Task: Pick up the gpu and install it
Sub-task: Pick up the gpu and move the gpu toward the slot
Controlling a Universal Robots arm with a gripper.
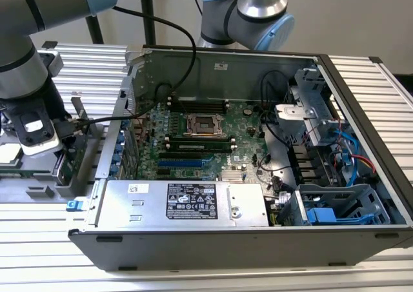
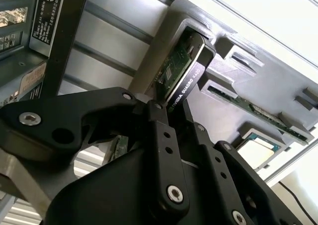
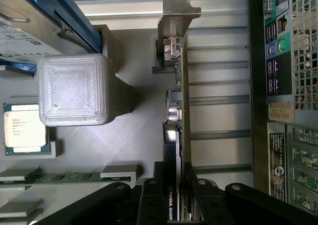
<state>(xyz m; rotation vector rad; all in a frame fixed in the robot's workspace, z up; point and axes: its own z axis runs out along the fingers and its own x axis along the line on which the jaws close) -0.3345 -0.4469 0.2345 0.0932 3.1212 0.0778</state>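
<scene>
The black two-fingered end effector (image 3: 175,187) is clenched on the gpu (image 3: 175,111), a small flat expansion card with a green circuit board on one face and a black cooler shroud on the other; in both wrist views a finger lies against each face of the card, so I judge the grasp made, though how firm it is cannot be told; the card stands on edge with its far end seated in a slot of the pale grey moulded parts holder (image 3: 131,106), so it has not yet been lifted clear; beside it in the same holder lie a square silver-lidded processor chip (image 3: 25,128), a frosted white plastic block (image 3: 72,88) and a silver hard drive in a blue frame (image 3: 35,16); in the exterior view the grey robot arm (image 1: 26,66) sits at the exterior view's left, outside the case, over the ribbed aluminium worktop (image 1: 97,66); the open black and grey computer case (image 1: 361,69) fills the middle and right of that frame, with the large green motherboard (image 1: 206,134) bare inside and its blue and black expansion slots (image 1: 181,160) unoccupied above the silver power supply box (image 1: 187,202); so the pick-up is under way at the grasping stage, while carrying the card over and installing it are left.
</scene>
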